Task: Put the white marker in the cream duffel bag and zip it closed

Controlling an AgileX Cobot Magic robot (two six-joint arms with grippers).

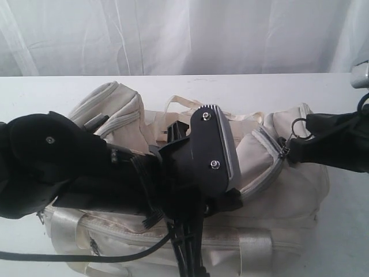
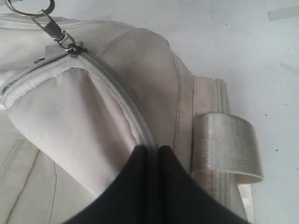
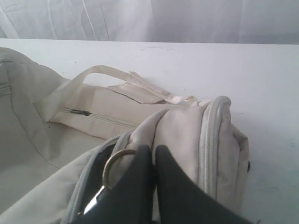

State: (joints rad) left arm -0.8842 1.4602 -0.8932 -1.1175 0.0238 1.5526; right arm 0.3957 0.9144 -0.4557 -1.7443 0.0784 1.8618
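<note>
One cream duffel bag (image 1: 288,190); left tool (image 2: 152,150) pinching it; right tool (image 3: 153,149) closed.

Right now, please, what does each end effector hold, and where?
Left end effector pinches the cream duffel bag at its zipper edge; right end effector, beside the ring pull.

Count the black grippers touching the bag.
2. The left black gripper pinches the cream fabric duffel bag at its grey zipper edge; the right black gripper is shut at the bag's end, beside a metal ring. None seems hidden.
</note>
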